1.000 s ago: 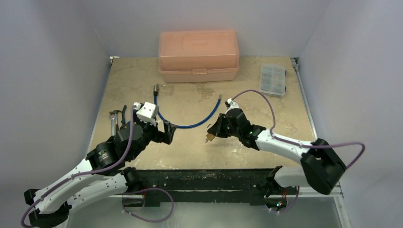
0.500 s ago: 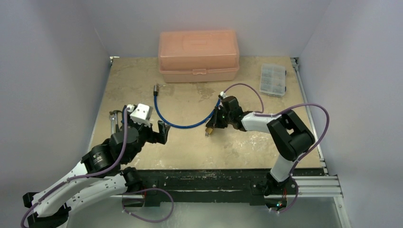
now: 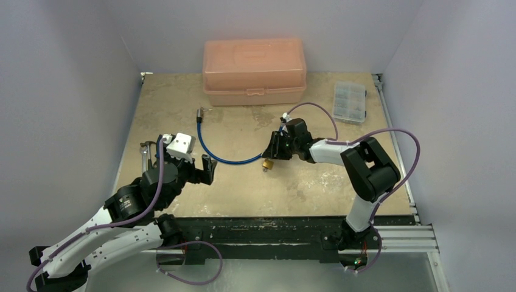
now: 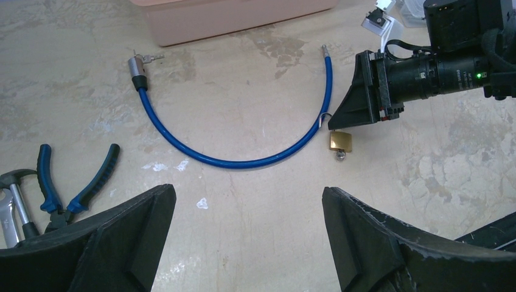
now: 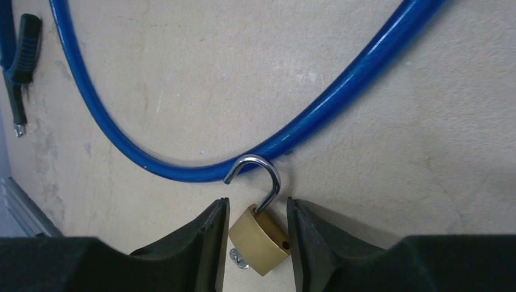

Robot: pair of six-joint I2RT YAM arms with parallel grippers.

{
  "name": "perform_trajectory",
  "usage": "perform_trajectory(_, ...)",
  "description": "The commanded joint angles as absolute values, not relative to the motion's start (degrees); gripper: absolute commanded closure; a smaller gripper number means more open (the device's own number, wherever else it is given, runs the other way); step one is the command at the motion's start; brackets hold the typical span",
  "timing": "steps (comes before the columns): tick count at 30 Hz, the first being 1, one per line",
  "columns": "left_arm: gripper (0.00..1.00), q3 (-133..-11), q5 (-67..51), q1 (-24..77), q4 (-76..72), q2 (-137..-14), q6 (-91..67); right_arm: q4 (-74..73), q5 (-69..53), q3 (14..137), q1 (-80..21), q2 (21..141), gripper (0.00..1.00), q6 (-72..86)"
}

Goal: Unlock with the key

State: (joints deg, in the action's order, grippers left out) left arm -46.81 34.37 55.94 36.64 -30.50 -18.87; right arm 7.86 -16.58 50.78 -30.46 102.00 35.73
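Note:
A small brass padlock (image 5: 258,240) lies on the table beside the blue cable (image 5: 341,91), its silver shackle (image 5: 269,176) swung open and hooked toward the cable. The tiny silver key (image 5: 239,258) pokes out from under the lock's bottom end; it also shows in the left wrist view as the key (image 4: 341,155) below the padlock (image 4: 341,140). My right gripper (image 5: 257,207) stands open astride the lock body, with a gap on the left side. From above, the right gripper (image 3: 272,152) sits over the padlock (image 3: 268,164). My left gripper (image 4: 249,201) hangs wide open and empty, left of the cable.
A pink plastic box (image 3: 254,72) stands at the back. A clear parts organizer (image 3: 350,101) lies at the back right. Blue-handled pliers (image 4: 73,188) and a wrench (image 4: 12,207) lie at the left edge. The cable's metal end (image 4: 136,64) rests near the box.
The right arm swung back toward the cable, set the padlock down on the table and parted its jaws. The left arm drew back slightly and then stayed put.

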Motion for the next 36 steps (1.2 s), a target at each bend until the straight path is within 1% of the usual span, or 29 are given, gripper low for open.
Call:
perform_trajectory(1, 0.02, -47.02, 35.33, 55.9, 36.36, -30.23, -18.63, 2.6, -11.32, 50.36, -30.1, 99.8, 0.54, 33.44)
perform_trajectory(4, 0.02, -46.94, 35.33, 55.9, 36.38, -30.23, -18.63, 1.14, -10.53, 49.82, -30.15, 98.73, 0.54, 33.49)
perform_trajectory(8, 0.02, -46.96, 35.25, 55.9, 36.38, -30.32, -18.57, -2.29, -7.17, 48.69, -30.13, 94.11, 0.54, 32.99)
perform_trajectory(10, 0.02, -46.98, 35.16, 55.9, 36.38, -30.31, -18.51, -2.92, -6.01, 47.29, -30.15, 89.99, 0.51, 32.24)
perform_trajectory(11, 0.02, -46.95, 35.16, 55.91, 36.32, -30.24, -18.53, -3.17, -5.77, 46.76, -30.15, 87.63, 0.46, 31.71)
perform_trajectory(12, 0.02, -46.94, 35.1, 55.9, 36.35, -30.21, -18.48, -3.48, -5.84, 46.31, -30.15, 85.4, 0.38, 30.92)
perform_trajectory(14, 0.02, -46.94, 34.94, 55.9, 36.26, -30.23, -18.46, -5.04, -5.39, 46.03, -30.14, 80.73, 0.17, 29.45)
perform_trajectory(15, 0.02, -46.96, 34.85, 55.9, 36.22, -30.23, -18.38, -6.23, -4.24, 46.36, -30.15, 78.27, 0.04, 28.98)
perform_trajectory(16, 0.02, -46.95, 34.7, 55.9, 36.27, -30.11, -18.37, -7.34, -3.06, 46.71, -30.1, 75.94, 0.02, 28.65)
perform_trajectory(21, 0.02, -46.94, 34.37, 55.9, 36.19, -30.01, -18.28, -9.6, -0.93, 49.35, -30.14, 64.48, 0.01, 28.14)
perform_trajectory(27, 0.02, -46.8, 34.06, 55.9, 36.06, -29.37, -18.3, -7.8, -0.18, 52.48, -30.12, 55.19, 0.01, 29.59)
perform_trajectory(31, 0.02, -46.78, 33.84, 55.9, 36.0, -29.18, -18.26, -3.25, -0.97, 50.27, -30.12, 47.78, 0.01, 29.0)
perform_trajectory(36, 0.02, -46.71, 33.61, 55.9, 35.96, -28.92, -18.23, 2.99, 0.65, 43.62, -30.1, 39.37, 0.01, 29.8)
